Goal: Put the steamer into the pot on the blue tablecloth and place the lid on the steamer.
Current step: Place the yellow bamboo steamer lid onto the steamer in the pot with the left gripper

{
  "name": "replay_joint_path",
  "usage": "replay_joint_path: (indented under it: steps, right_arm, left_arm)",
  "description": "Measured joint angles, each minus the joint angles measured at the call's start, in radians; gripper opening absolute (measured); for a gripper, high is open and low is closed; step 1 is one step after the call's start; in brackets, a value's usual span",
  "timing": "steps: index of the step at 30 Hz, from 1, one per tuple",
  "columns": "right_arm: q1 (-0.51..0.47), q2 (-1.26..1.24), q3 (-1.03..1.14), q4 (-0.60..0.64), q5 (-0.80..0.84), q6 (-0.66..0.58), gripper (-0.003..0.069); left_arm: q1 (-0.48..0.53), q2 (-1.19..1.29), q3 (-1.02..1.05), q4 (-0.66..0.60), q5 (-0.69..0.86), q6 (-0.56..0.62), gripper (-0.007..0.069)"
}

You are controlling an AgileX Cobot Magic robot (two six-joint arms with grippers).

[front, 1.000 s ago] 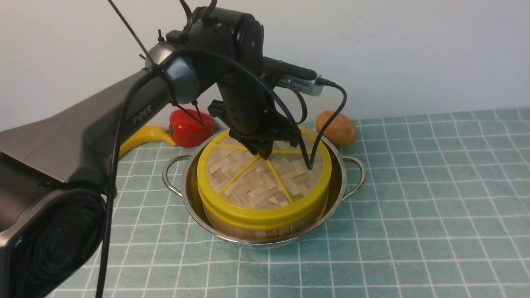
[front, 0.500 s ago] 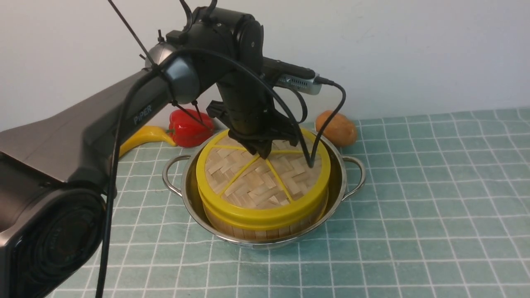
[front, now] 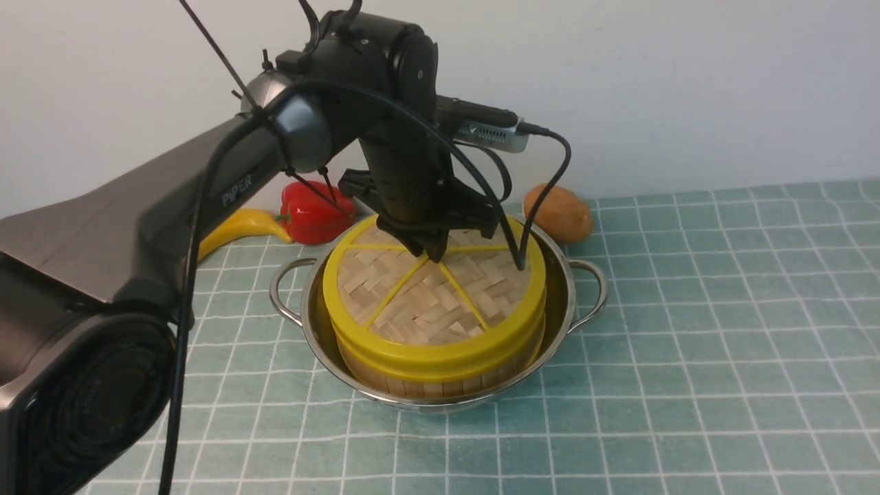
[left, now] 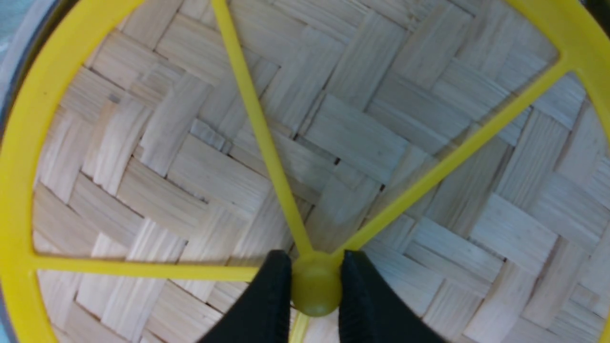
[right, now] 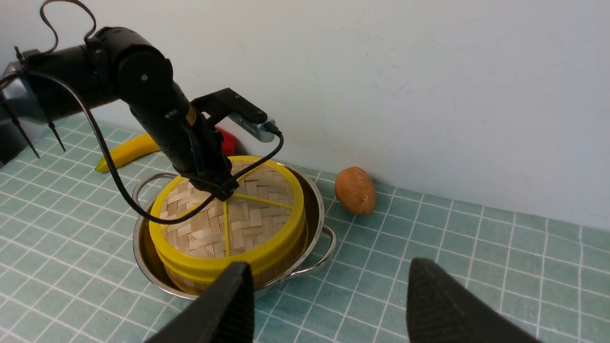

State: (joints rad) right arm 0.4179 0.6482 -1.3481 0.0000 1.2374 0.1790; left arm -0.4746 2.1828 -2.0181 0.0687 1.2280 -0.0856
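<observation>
Grip: left claw (left: pixel 316 259) narrowly pinches knob (left: pixel 316 291) of lid (front: pixel 426 302) | change: lid edges slightly toward left handle of pot (front: pixel 564 295), seated on steamer (front: pixel 440 381) inside it, on blue tablecloth (front: pixel 687 344) | next: likely release | right claw (right: pixel 329 305): wide, empty, clear of pot

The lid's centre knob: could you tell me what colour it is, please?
Yellow; the knob matches the spokes; best in the left wrist view.

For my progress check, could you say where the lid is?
Front view, centre: the lid sits on the steamer in the pot, knob in the left gripper.
</observation>
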Motion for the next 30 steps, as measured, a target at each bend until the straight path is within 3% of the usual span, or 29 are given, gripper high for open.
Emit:
replay_joint_path:
  steps: [30]
  right_arm:
    - [0.0, 0.0, 0.0, 0.0, 0.0, -0.001, 0.043]
  left_arm:
    - [0.0, 0.0, 0.03, -0.017, -0.016, 0.026, 0.012]
